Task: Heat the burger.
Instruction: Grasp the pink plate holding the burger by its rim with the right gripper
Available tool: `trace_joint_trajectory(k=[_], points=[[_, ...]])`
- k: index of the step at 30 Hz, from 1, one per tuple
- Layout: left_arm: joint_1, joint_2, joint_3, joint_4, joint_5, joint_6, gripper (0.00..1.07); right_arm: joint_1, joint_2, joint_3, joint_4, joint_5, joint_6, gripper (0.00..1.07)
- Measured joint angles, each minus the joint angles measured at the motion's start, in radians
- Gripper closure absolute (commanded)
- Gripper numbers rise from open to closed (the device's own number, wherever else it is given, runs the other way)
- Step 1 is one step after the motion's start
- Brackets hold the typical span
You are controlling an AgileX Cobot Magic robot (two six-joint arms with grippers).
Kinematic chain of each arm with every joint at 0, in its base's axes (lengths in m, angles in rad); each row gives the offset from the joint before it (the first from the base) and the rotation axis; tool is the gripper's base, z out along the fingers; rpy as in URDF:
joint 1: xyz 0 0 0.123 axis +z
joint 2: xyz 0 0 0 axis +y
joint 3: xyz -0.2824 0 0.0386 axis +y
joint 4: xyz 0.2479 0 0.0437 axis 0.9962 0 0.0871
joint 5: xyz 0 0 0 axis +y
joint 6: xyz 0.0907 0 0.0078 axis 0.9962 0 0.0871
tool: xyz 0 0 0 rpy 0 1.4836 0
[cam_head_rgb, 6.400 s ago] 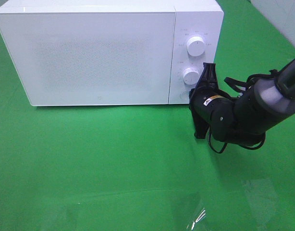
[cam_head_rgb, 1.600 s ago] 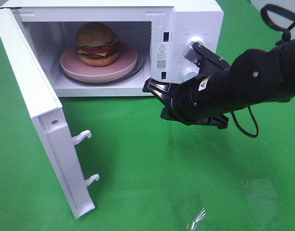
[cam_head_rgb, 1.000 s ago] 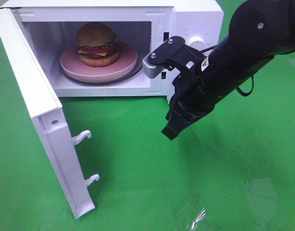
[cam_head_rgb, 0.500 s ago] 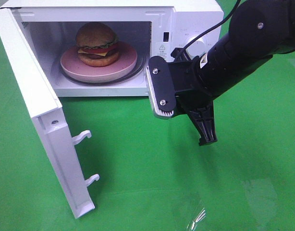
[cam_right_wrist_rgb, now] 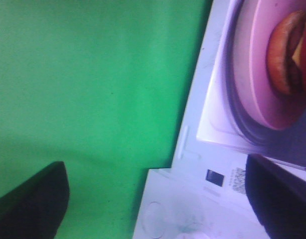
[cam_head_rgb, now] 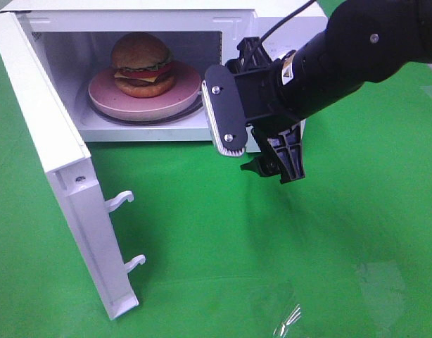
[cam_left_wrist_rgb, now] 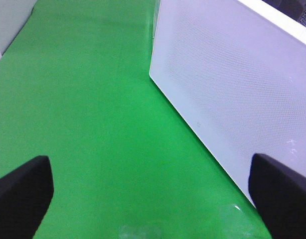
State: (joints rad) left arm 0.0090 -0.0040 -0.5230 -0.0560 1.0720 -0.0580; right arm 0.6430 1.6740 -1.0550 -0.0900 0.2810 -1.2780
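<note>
A white microwave [cam_head_rgb: 286, 21] stands at the back of a green table cover [cam_head_rgb: 223, 253] with its door [cam_head_rgb: 54, 162] swung wide open toward the left. Inside the cavity, the burger [cam_head_rgb: 141, 65] sits upright on a round pink plate [cam_head_rgb: 145, 95] that rests on the turntable; bun, lettuce, tomato, cheese and patty are all visible.

The right gripper [cam_head_rgb: 255, 144] hangs in front of the microwave's control panel, just right of the cavity opening. Its fingers are spread wide apart, with nothing between them. The burger lies to the left of this gripper and further back, well inside the oven, apart from both fingers. In the right wrist view the plate's rim and part of the burger [cam_right_wrist_rgb: 287, 55] show beside the oven's front frame, at the upper right.

The left gripper [cam_left_wrist_rgb: 153, 191] is also spread wide and empty, hovering above the green cover near the outer face of the open door [cam_left_wrist_rgb: 232, 89].
</note>
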Motion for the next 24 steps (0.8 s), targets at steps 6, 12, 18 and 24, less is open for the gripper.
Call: trace_joint_trajectory(k=[6,12,18,24], points=[[0.000,0.000,0.000,0.000,0.000,0.000,0.08,0.002,0.023,-0.074,-0.065,-0.025,0.071,0.12],[0.000,0.000,0.000,0.000,0.000,0.000,0.08,0.023,0.078,-0.115,-0.113,-0.052,0.108,0.13],[0.000,0.000,0.000,0.000,0.000,0.000,0.08,0.045,0.187,-0.202,-0.155,-0.080,0.164,0.14],[0.000,0.000,0.000,0.000,0.000,0.000,0.08,0.045,0.262,-0.263,-0.162,-0.083,0.165,0.15]])
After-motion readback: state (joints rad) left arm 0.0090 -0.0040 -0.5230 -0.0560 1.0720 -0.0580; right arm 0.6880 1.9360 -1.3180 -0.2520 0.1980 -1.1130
